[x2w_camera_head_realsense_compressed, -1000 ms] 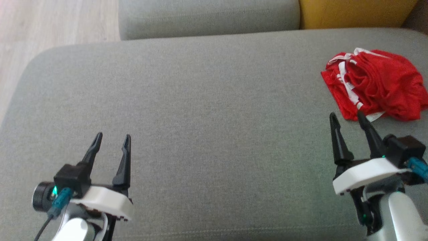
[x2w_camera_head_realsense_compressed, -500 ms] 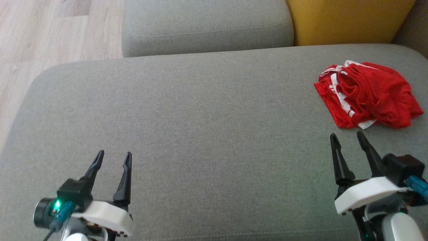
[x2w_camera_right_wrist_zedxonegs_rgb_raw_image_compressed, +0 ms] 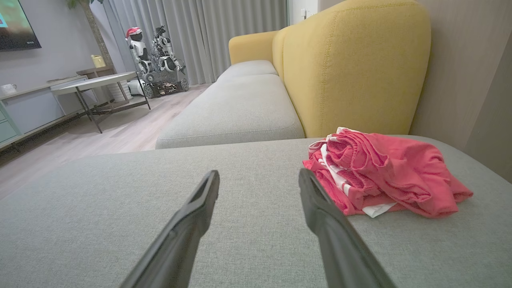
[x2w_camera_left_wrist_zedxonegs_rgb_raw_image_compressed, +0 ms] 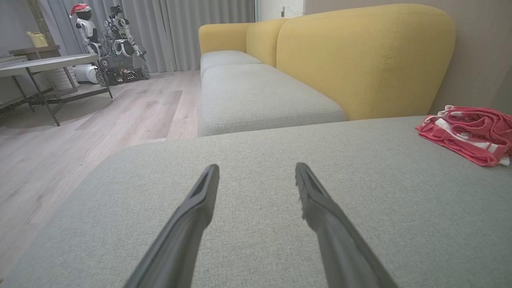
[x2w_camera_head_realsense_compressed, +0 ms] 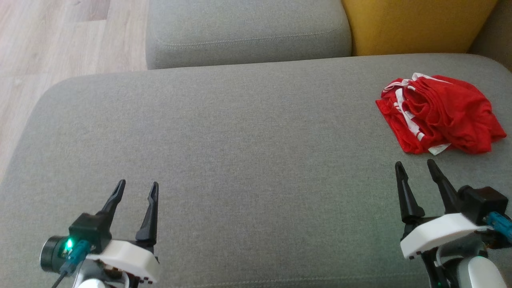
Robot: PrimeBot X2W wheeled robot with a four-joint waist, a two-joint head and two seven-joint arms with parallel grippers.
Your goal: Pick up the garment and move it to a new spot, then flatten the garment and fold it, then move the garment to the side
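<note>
The garment (x2w_camera_head_realsense_compressed: 442,113) is red cloth with white stripes, lying bunched at the far right of the grey sofa cushion (x2w_camera_head_realsense_compressed: 240,152). My right gripper (x2w_camera_head_realsense_compressed: 415,166) stands open just in front of it, slightly to its left, with nothing between the fingers. In the right wrist view the garment (x2w_camera_right_wrist_zedxonegs_rgb_raw_image_compressed: 384,172) lies right of the open fingers (x2w_camera_right_wrist_zedxonegs_rgb_raw_image_compressed: 320,212). My left gripper (x2w_camera_head_realsense_compressed: 136,185) is open and empty at the lower left, far from the cloth. The left wrist view shows the garment (x2w_camera_left_wrist_zedxonegs_rgb_raw_image_compressed: 472,134) at the right edge, beyond the open left gripper (x2w_camera_left_wrist_zedxonegs_rgb_raw_image_compressed: 257,170).
A yellow backrest (x2w_camera_head_realsense_compressed: 416,20) rises behind the garment. A second grey seat cushion (x2w_camera_head_realsense_compressed: 244,32) adjoins the far side. Wooden floor (x2w_camera_head_realsense_compressed: 60,36) lies to the left, with a low table (x2w_camera_left_wrist_zedxonegs_rgb_raw_image_compressed: 44,66) and parked robots (x2w_camera_left_wrist_zedxonegs_rgb_raw_image_compressed: 112,44) across the room.
The head camera tilted up, so the whole scene slid down the picture. Both grippers stay open and the garment has kept its place on the cushion.
</note>
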